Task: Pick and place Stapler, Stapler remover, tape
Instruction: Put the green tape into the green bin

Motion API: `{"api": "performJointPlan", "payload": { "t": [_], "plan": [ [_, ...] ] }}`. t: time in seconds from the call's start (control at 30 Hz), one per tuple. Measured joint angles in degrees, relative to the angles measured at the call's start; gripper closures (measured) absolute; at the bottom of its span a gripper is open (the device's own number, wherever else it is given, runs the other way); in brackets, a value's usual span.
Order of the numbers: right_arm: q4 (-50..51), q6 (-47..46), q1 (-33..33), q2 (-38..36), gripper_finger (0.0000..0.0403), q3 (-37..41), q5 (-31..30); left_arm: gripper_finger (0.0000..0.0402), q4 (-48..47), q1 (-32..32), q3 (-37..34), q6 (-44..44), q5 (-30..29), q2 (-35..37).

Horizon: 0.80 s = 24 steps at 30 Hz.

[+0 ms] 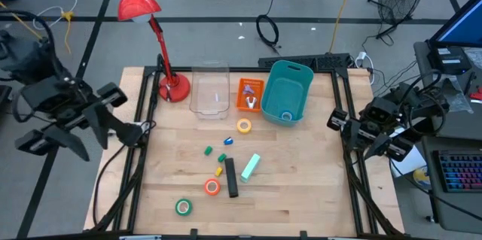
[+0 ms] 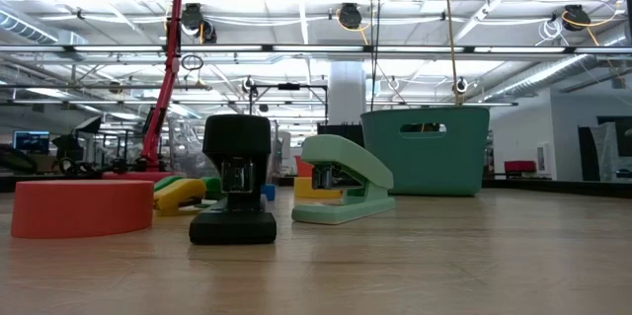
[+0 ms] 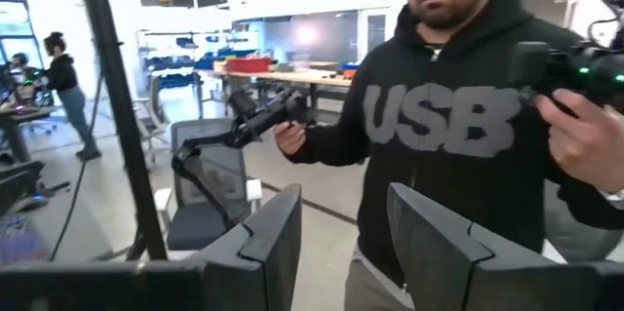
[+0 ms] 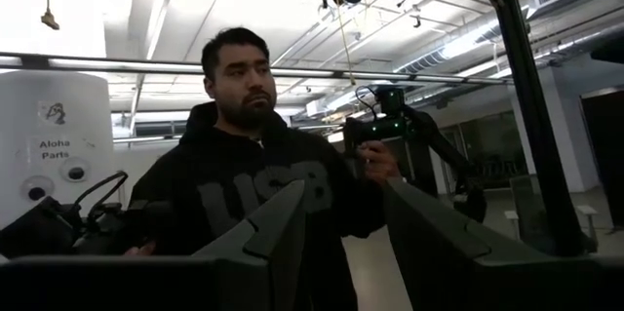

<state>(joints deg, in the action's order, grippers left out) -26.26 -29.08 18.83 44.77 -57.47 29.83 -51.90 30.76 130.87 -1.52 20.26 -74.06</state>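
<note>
A pale wooden counter (image 1: pixel 301 165) sits in a large workshop with a grey floor and cables around it. At its far edge stand a red desk lamp (image 1: pixel 143 14), a clear plastic box (image 1: pixel 210 89), a small orange tray (image 1: pixel 249 94) and a teal basket (image 1: pixel 286 89), in which a blue tape roll (image 1: pixel 287 116) lies. The yellow tape roll (image 1: pixel 244 126) lies just in front of the orange tray. Toward the middle, a mint-green stapler (image 1: pixel 250 167) lies beside a black stapler (image 1: pixel 230 177), with small green, blue and yellow blocks scattered nearby. The orange tape roll (image 1: pixel 212 187) lies just left of the black stapler, and the green tape roll (image 1: pixel 184 207) lies near the front edge. The left gripper (image 3: pixel 341 243) is off the counter's left side, its jaws partly open and holding nothing. The right gripper (image 4: pixel 341 238) is above the counter's right edge, its jaws likewise partly open and empty. Both wrist views face a person in a dark hoodie (image 3: pixel 439 126) who holds control handles.
</note>
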Motion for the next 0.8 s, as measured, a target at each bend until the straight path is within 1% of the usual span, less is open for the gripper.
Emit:
{"api": "performJointPlan", "payload": {
  "t": [0.07, 0.23, 0.43, 0.47, 0.53, 0.63, 0.67, 0.8],
  "plan": [
    [0.00, 0.00, 0.01, 0.00, 0.0268, 0.00, 0.06, 0.0245, 0.55, 0.78, 0.00, -0.27, -0.71, 0.03],
    [0.02, -0.22, 0.00, 0.00, 0.0268, 0.00, 0.21, 0.0245, 2.65, 2.39, 0.00, -1.45, -0.26, -0.01],
    [0.25, -0.22, 0.00, -0.02, 0.0268, 0.00, 0.14, 0.0245, 2.50, 2.49, 0.00, -0.47, -1.88, -0.15],
    [0.87, -0.22, 0.02, -0.04, 0.0268, 0.00, -0.25, 0.0245, 2.16, 2.49, 0.00, 0.07, -3.42, -0.19],
    [3.68, -0.24, 0.00, -0.07, 0.0268, 0.00, -3.44, 0.0245, 0.31, 2.50, 0.00, 1.89, -8.27, -0.19],
    [10.14, -1.22, -0.01, -0.07, 0.0268, -0.02, -9.44, 0.0245, -4.47, 2.49, 0.00, 6.26, -20.04, -0.14],
    [12.46, -1.84, -0.06, -0.02, 0.0268, -0.02, -11.27, 0.0245, -5.94, 2.47, 0.00, 7.36, -22.67, -0.19],
    [17.87, -3.27, -0.07, 0.11, 0.0268, 0.00, -16.98, 0.0245, -8.85, 2.38, 0.00, 10.41, -28.43, -0.71]
  ]
}}
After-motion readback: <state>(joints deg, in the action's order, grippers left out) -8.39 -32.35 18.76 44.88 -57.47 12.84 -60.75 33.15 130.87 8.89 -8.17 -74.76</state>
